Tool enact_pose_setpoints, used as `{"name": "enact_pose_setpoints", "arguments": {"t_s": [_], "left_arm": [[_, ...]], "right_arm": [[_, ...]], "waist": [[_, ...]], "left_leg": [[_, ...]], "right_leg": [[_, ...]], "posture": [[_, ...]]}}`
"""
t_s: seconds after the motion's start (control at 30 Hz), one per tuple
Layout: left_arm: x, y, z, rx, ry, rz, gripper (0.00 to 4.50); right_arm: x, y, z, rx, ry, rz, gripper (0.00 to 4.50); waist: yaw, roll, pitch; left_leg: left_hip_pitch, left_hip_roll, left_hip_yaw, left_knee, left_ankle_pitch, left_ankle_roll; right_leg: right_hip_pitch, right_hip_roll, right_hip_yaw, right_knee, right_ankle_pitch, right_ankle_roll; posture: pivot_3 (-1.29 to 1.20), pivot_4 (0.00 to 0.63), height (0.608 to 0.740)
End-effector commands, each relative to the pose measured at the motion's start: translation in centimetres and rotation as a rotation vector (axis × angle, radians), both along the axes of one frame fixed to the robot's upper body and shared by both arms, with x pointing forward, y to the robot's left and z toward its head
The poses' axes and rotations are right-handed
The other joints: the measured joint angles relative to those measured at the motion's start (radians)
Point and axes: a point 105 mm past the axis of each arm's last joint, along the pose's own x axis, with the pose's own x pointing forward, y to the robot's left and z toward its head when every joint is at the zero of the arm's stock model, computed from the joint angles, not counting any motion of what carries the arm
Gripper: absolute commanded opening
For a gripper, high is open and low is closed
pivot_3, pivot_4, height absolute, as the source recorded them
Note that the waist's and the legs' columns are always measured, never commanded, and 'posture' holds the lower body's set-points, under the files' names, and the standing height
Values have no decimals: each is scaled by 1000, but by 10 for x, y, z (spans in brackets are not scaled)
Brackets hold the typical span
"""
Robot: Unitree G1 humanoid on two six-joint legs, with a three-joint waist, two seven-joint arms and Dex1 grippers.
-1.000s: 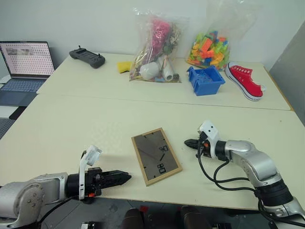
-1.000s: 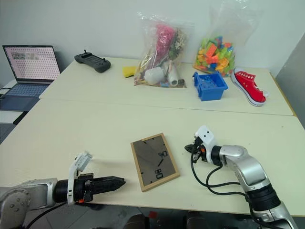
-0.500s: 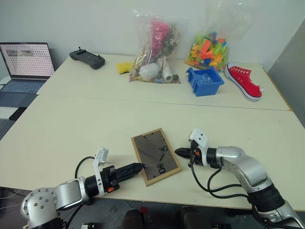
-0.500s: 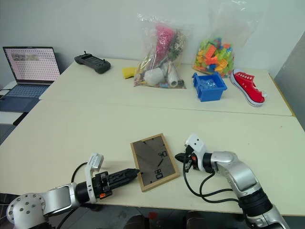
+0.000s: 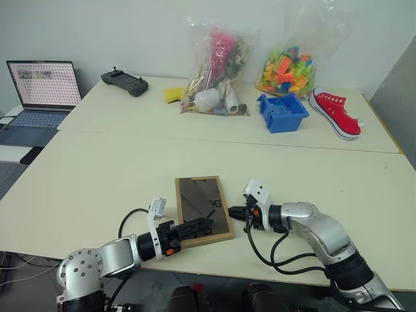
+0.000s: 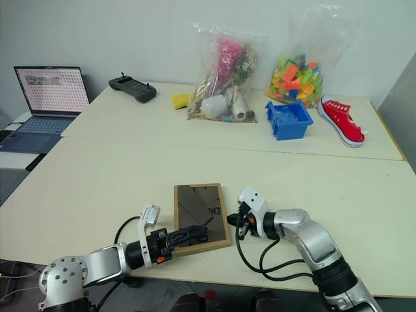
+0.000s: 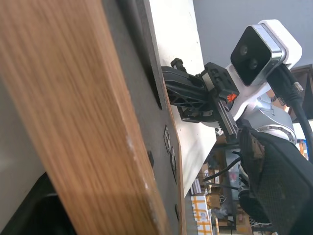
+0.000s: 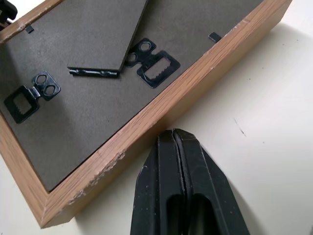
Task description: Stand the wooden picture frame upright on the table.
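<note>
The wooden picture frame (image 5: 201,210) lies back-up between spread left tool (image 5: 200,228) and clenched right tool (image 5: 234,212).

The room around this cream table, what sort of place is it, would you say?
Probably an office or lab set up for testing, not a home. An open laptop sits on a side desk, a black handheld controller lies on the cream table, and clear bags of assorted toys and colourful plastic blocks look like props.

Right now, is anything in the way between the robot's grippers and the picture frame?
No, nothing visible is. The picture frame lies back-up on the table. The left gripper is at its near edge, and the shut right gripper is right beside its right edge. The other things sit far back.
</note>
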Motion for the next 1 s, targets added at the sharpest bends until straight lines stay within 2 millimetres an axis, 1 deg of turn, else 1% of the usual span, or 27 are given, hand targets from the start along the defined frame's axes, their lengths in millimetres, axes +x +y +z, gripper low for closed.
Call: {"name": "enact_pose_setpoints", "arguments": {"t_s": [0.03,0.17,0.2,0.27,0.33,0.37,0.43,0.47,0.53,0.57,0.67,0.73,0.83,0.93,1.0], "left_arm": [[-3,6,-9,33,50,-10,3459],[-4,8,-3,33,36,-38,2667],[-5,9,-1,34,31,-44,2387],[-4,10,3,32,22,-46,1899],[-2,11,9,25,1,-48,1474],[0,11,13,25,-13,-48,1343],[3,12,17,26,-27,-46,1280],[9,12,21,43,-48,-44,1279],[22,9,39,42,-116,-55,1279],[26,7,47,47,-147,-71,1279],[35,5,65,34,-199,-109,1279],[37,4,75,41,-232,-145,1279],[38,2,84,58,-274,-181,1279],[37,1,88,71,-299,-201,1279],[37,0,89,78,-308,-205,1279]], "right_arm": [[7,-9,7,-1,-56,-38,0],[12,-14,8,-2,-72,-63,0],[14,-15,10,0,-79,-71,0],[19,-18,16,6,-97,-86,0],[27,-25,27,18,-125,-105,0],[30,-27,34,33,-136,-111,0],[34,-29,44,55,-146,-113,0],[35,-29,58,95,-149,-96,0],[33,-24,91,215,-130,-45,417],[29,-21,105,267,-110,-2,507],[20,-14,128,356,-53,102,1265],[22,-9,138,389,-30,130,1799],[29,-1,146,401,-20,153,2531],[33,9,149,388,-31,185,3066],[36,16,150,377,-41,203,3516]], "waist": [[-3,-1,0],[-7,-1,0],[-7,-1,0],[-7,-1,0],[-7,-1,0],[-7,-2,0],[-7,-2,1],[-7,-2,1],[-7,-3,3],[-7,-4,4],[-6,-7,8],[-7,-7,8],[-8,-8,9],[-7,-8,10],[-8,-8,10]], "left_leg": [[0,0,0,0,0,0],[0,1,0,0,0,0],[-1,1,0,-1,0,0],[-1,1,0,-1,0,0],[-1,1,0,-1,0,0],[-1,1,0,-1,0,0],[-1,1,0,-1,0,0],[-1,1,0,-1,0,0],[-2,1,-1,-1,0,0],[-2,1,-1,-1,0,0],[-2,1,-1,-1,0,0],[-3,1,-1,-2,0,0],[-3,1,0,-7,0,0],[-3,2,1,-10,0,0],[-3,2,1,-12,0,0]], "right_leg": [[0,0,0,0,0,0],[-1,1,0,0,0,0],[-1,1,0,0,0,0],[-2,1,0,0,0,0],[-2,1,0,0,0,0],[-2,1,0,0,0,0],[-2,1,0,0,0,0],[-2,1,0,0,0,0],[-3,2,0,0,0,0],[-3,2,0,1,0,0],[-3,2,0,1,0,0],[-3,2,-1,-2,0,0],[-3,2,0,-7,0,0],[-5,1,0,-8,0,0],[-5,2,-1,-8,0,0]], "posture": [[0,150,740],[0,150,740],[0,150,740],[0,150,740],[0,150,740],[0,150,740],[0,150,740],[0,150,740],[0,150,740],[0,150,740],[0,150,740],[0,150,740],[0,150,740],[0,150,740],[0,150,740]]}}
